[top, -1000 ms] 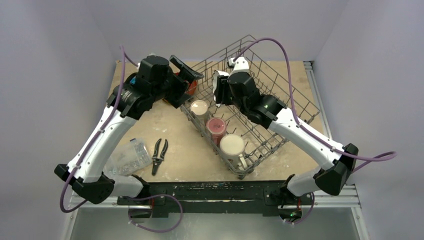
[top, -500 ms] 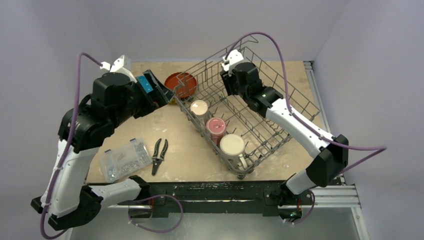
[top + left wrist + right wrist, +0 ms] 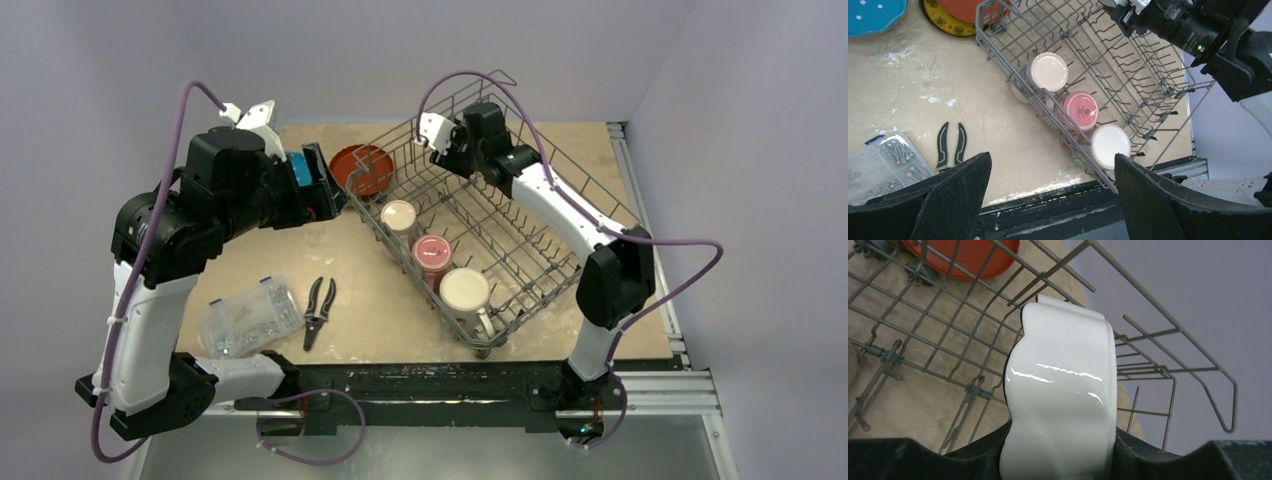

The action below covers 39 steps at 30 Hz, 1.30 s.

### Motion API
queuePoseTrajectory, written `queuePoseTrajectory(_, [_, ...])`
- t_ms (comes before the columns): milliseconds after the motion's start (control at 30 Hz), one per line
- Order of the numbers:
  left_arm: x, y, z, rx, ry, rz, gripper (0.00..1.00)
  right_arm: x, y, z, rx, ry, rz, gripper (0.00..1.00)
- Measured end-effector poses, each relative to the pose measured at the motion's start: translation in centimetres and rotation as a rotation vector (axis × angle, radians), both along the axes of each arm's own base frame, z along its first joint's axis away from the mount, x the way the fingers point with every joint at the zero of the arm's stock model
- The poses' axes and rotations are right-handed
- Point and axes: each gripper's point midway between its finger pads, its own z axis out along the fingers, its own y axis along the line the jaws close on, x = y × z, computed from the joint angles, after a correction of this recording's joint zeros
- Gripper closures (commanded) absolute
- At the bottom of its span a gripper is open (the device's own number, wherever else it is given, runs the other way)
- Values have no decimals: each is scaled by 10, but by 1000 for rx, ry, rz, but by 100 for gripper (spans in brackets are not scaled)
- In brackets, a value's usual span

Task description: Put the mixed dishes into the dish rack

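Note:
The grey wire dish rack [image 3: 520, 235] lies slanted across the table's middle. A cream mug [image 3: 398, 216], a pink mug [image 3: 432, 252] and a second cream mug [image 3: 465, 290] sit along its left side. My right gripper [image 3: 447, 152] is over the rack's far corner, shut on the white fluted bowl [image 3: 1060, 390], which is held on edge above the wires. A red-orange plate [image 3: 362, 168] lies outside the rack on a yellow plate [image 3: 943, 20], next to a blue dotted plate [image 3: 870, 12]. My left gripper [image 3: 322, 185] is open and empty, raised left of the rack.
Black-handled pliers [image 3: 319, 305] and a clear box of metal parts [image 3: 250, 318] lie at the near left. The rack's raised wire handle [image 3: 1198, 375] stands beyond the bowl. Grey walls enclose the table on three sides.
My left arm has lifted and drawn back left from the plates. My right gripper has carried the bowl from the rack's middle to its far corner.

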Motion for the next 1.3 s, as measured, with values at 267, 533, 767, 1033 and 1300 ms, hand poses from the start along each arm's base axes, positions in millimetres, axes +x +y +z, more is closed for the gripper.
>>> queuePoseTrajectory(267, [-3, -2, 1, 57, -4, -74, 10, 9, 16, -23, -197, 16, 213, 100])
queuePoseTrajectory(533, [-2, -3, 1, 82, -14, -105, 10, 3, 27, -44, -297, 2, 325, 100])
queuePoseTrajectory(767, [-2, -2, -3, 87, -3, -105, 10, 1, 44, -74, -356, -9, 378, 87])
queuePoseTrajectory(1033, [-7, 2, -8, 86, -1, -97, 10, 2, 53, -85, -383, -57, 385, 45])
queuePoseTrajectory(1300, [-11, 2, -12, 53, 3, -85, 11, 3, 43, -91, -377, -63, 325, 2])
